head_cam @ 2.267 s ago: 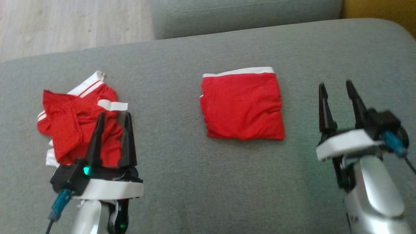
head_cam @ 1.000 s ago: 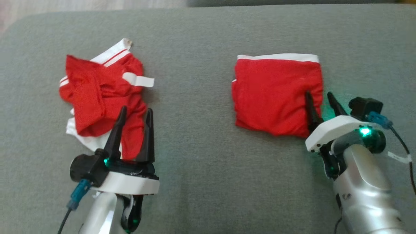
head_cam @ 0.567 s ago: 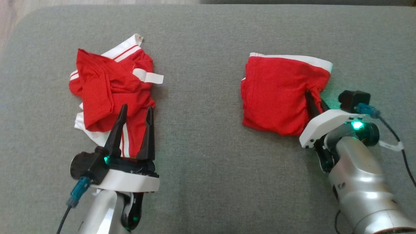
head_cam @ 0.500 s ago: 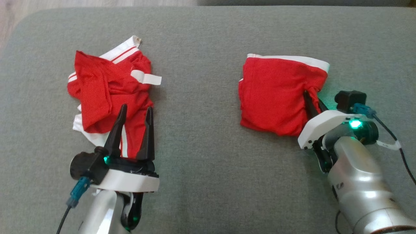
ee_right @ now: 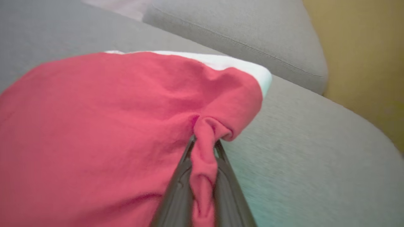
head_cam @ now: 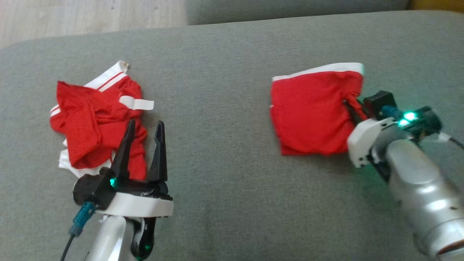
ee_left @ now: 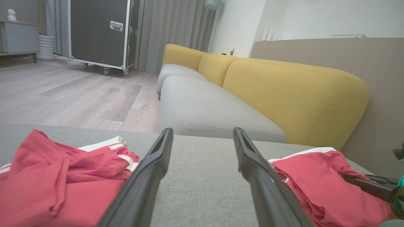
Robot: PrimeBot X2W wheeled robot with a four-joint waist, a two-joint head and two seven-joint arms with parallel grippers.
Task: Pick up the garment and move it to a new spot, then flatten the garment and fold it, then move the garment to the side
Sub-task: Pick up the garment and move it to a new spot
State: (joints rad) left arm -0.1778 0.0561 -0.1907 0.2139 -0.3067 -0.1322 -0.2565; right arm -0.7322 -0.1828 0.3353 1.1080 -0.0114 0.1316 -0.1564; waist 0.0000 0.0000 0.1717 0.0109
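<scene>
Newly clamped on the folded garment, the right claw drags it farther from the crumpled garment, starting the sideways move; the left claw gapes.

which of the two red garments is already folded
The garment on the right: a flat square with a white band along its far edge, pinched by the right gripper. The left garment is a crumpled heap.

On seat cushion: crumpled garment left, folded garment right, well apart. Left gripper just before crumpled garment; right gripper at folded garment's right edge. Second cushion behind.
</scene>
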